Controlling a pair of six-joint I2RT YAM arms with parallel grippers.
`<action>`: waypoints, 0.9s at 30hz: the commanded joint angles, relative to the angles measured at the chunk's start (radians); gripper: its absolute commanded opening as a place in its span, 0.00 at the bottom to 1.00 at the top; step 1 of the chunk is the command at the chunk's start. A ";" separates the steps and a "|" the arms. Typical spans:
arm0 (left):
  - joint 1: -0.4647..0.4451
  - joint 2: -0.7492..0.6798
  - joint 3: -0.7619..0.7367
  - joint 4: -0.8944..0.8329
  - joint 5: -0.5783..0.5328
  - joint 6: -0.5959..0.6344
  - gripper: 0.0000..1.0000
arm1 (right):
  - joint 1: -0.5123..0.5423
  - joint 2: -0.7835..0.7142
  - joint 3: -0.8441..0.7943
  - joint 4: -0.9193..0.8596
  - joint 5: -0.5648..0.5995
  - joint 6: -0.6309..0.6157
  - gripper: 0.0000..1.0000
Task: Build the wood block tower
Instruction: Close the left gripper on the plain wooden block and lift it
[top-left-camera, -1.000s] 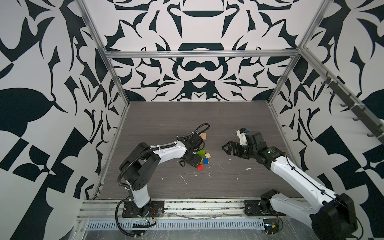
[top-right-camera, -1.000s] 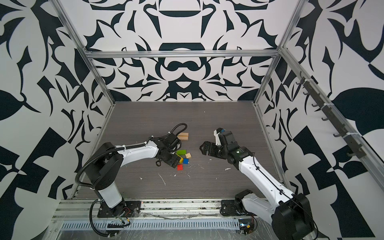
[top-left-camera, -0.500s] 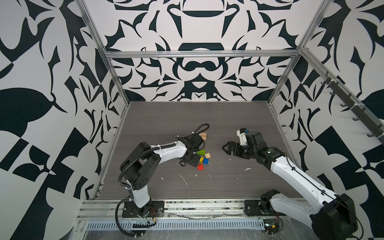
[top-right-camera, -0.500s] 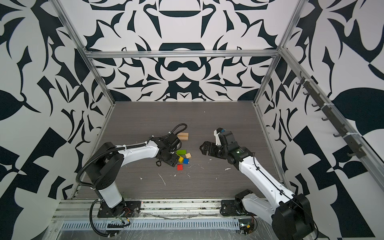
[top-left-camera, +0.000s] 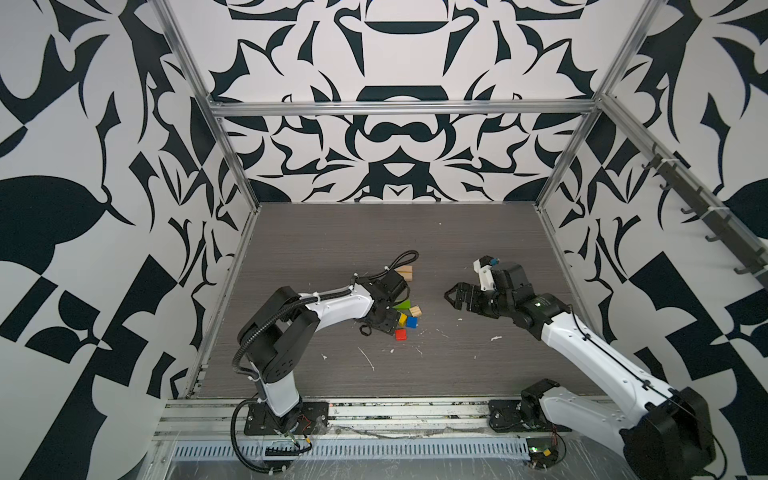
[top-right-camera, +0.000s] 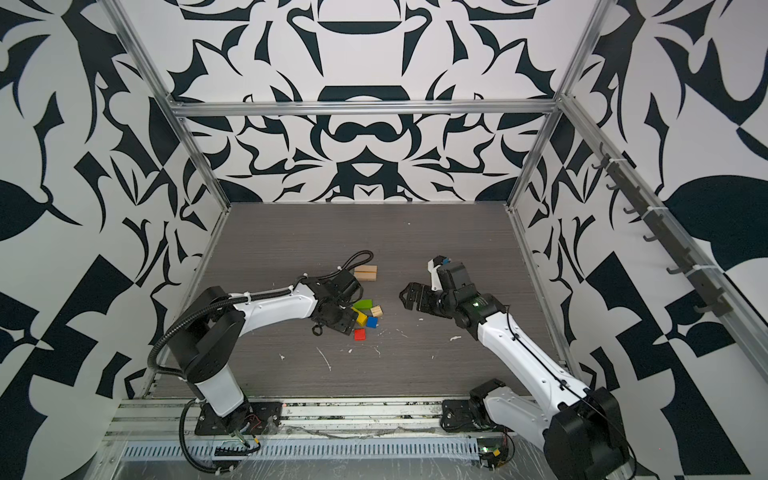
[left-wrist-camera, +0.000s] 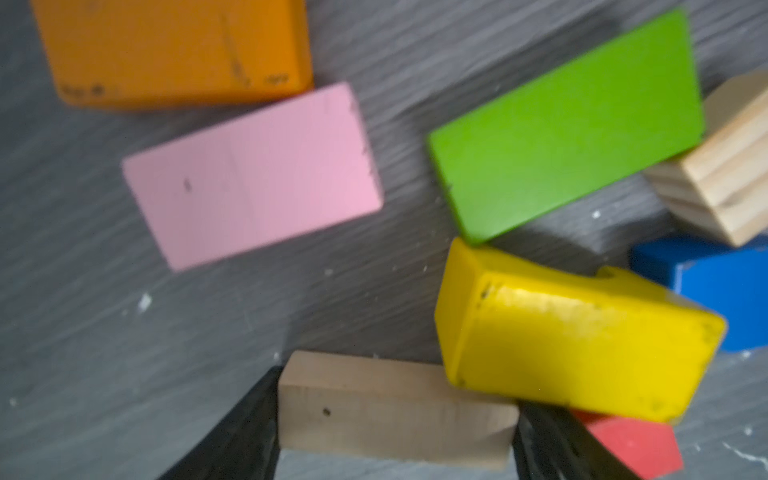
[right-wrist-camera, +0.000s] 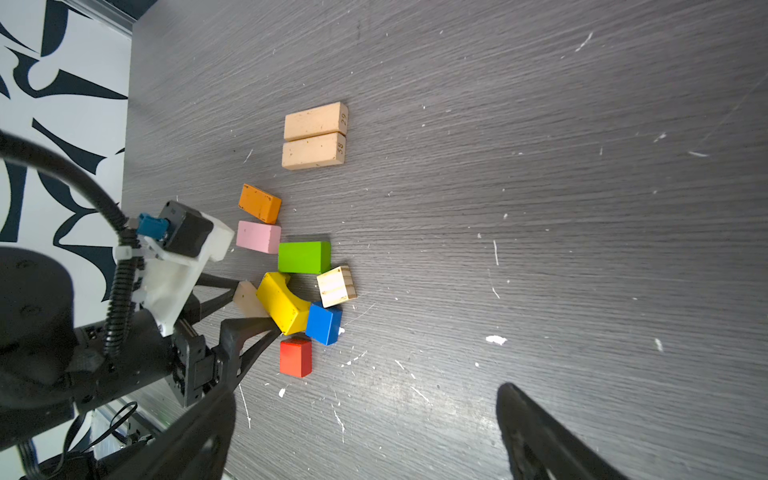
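In both top views the left arm (top-left-camera: 332, 305) hides the orange block (left-wrist-camera: 174, 50) and pink block (left-wrist-camera: 253, 174). Its wrist camera shows them, and a tan bar (left-wrist-camera: 390, 407) pinched between the left jaws, yellow block (left-wrist-camera: 561, 345) leaning on it, at the middle of the tabletop (top-left-camera: 374, 232). The right jaws hang spread wide, well apart.

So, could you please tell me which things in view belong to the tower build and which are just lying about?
For the tower: two tan bars side by side; third tan bar between the left hand's fingers; orange block; pink block; green block; yellow block; blue block; red block; plain cube.
Just lying about: white flecks on the tabletop; hook rail on a side wall.
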 joint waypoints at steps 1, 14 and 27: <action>-0.005 -0.060 -0.040 -0.024 0.008 -0.085 0.54 | 0.003 -0.014 0.009 0.025 0.006 0.019 1.00; -0.005 -0.140 0.001 -0.097 -0.013 -0.199 0.51 | 0.003 -0.020 -0.025 0.067 -0.012 0.028 1.00; -0.005 -0.107 0.136 -0.130 0.001 -0.217 0.51 | 0.003 -0.023 -0.014 0.059 -0.010 0.028 1.00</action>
